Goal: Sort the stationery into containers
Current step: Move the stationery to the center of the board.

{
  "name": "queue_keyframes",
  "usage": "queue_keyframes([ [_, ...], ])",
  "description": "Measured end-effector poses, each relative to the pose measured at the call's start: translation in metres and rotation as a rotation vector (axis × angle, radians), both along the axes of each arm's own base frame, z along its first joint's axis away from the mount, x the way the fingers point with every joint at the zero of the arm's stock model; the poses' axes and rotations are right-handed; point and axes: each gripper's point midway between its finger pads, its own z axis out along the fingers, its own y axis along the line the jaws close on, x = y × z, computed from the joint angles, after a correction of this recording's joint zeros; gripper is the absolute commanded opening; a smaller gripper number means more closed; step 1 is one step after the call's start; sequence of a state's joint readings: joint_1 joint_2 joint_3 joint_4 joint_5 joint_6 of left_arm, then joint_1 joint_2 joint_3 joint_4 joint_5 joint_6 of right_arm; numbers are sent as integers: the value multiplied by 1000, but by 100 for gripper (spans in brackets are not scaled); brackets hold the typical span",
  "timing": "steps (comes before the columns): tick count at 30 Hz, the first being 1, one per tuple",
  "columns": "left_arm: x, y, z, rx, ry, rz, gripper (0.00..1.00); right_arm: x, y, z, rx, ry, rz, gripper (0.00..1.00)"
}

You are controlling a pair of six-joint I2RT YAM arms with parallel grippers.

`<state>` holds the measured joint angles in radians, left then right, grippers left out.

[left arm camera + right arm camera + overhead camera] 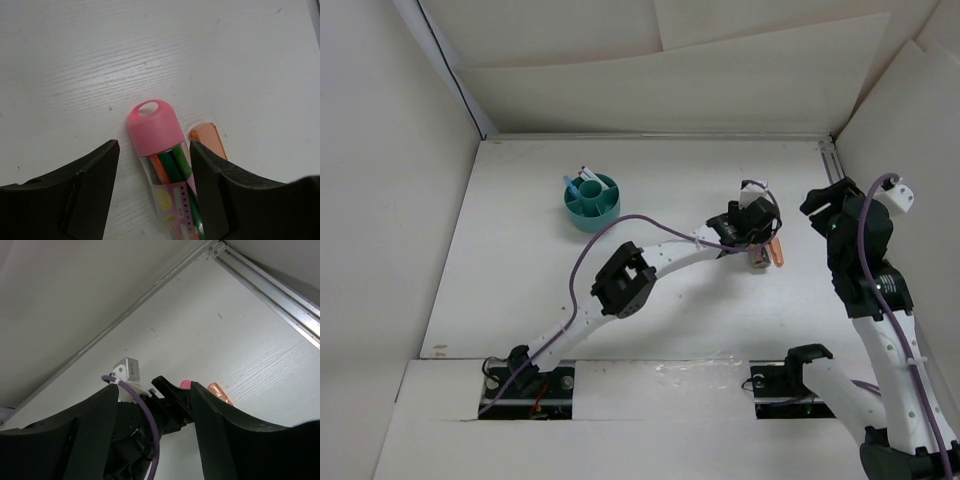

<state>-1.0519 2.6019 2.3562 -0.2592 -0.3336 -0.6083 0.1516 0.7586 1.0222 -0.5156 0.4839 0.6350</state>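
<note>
A clear tube with a pink cap (155, 127), filled with orange and green sticks, lies on the white table. An orange stick (207, 140) lies just to its right. My left gripper (155, 167) is open and straddles the tube; its right finger is next to the tube and its left finger stands apart. In the top view the left gripper (757, 248) sits over these items, with the orange stick (778, 250) beside it. The teal organiser bowl (592, 202) stands toward the back, left of centre, with white pens (588, 179) in it. My right gripper (150, 407) is open, empty and raised.
White walls close in the table on the left, back and right. A metal rail (270, 285) runs along the right wall's foot. The left arm's wrist with its purple cable (145, 415) fills the view between my right fingers.
</note>
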Motion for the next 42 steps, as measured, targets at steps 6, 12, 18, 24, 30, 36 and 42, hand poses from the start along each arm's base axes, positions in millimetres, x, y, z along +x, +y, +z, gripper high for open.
queue_keyframes([
  [6, 5, 1, -10, 12, -5, 16, 57, -3, 10, 7, 6, -20, 66, 66],
  [12, 8, -6, -12, -9, -18, 16, 49, -10, 19, 18, 22, -65, 121, 66],
  [18, 11, -2, -20, 4, -30, 32, 43, -10, 22, 20, 21, -71, 142, 65],
  [24, 15, 0, -18, 12, -61, 50, 33, -8, 26, 18, 22, -67, 165, 65],
  [30, 13, 16, -19, 59, -100, 46, 27, -8, 27, 16, 18, -64, 169, 65],
  [36, 9, 36, -20, 131, -118, 42, 38, -7, 28, 15, 14, -65, 178, 65],
  [42, 10, 38, -20, 144, -128, 41, 18, -3, 30, 6, 14, -56, 186, 65],
])
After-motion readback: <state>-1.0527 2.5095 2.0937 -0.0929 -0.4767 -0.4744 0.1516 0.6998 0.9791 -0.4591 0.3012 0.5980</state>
